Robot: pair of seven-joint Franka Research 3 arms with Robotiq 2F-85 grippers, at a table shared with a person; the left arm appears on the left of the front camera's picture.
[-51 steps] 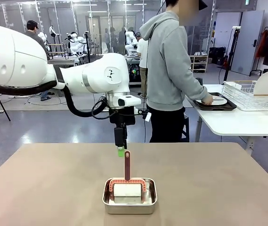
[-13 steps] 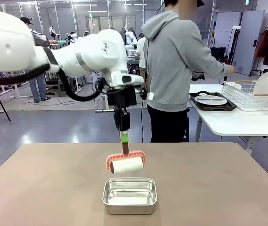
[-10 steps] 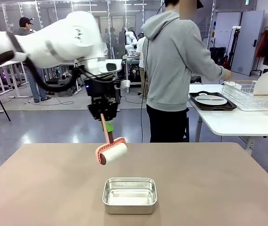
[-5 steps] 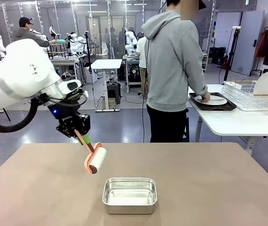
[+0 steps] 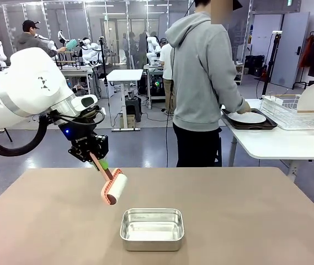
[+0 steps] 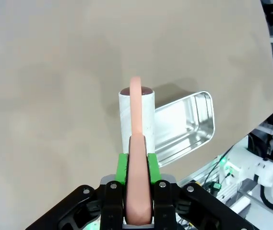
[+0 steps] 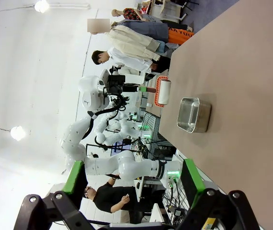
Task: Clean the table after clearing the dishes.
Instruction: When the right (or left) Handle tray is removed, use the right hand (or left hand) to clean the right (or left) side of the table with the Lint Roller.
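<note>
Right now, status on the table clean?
Left hand shut on roller, held above table. Right hand open, empty. Steel pan mid-table, may block wiping.

floor [image 5: 35, 149] grey, glossy | white side table [image 5: 272, 146] far right | wire rack [image 5: 287, 114] on it

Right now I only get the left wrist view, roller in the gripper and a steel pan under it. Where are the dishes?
Observer: In the front view a person stands at a white side table off to the right, hand at a white plate on a dark tray.
Operator: And my other arm?
Observer: The right gripper is open, with nothing between its fingers.
Operator: Is the roller down on the surface?
Observer: It doesn't look so. From the front, the roller hangs tilted, left of the pan and apparently above the table.
</note>
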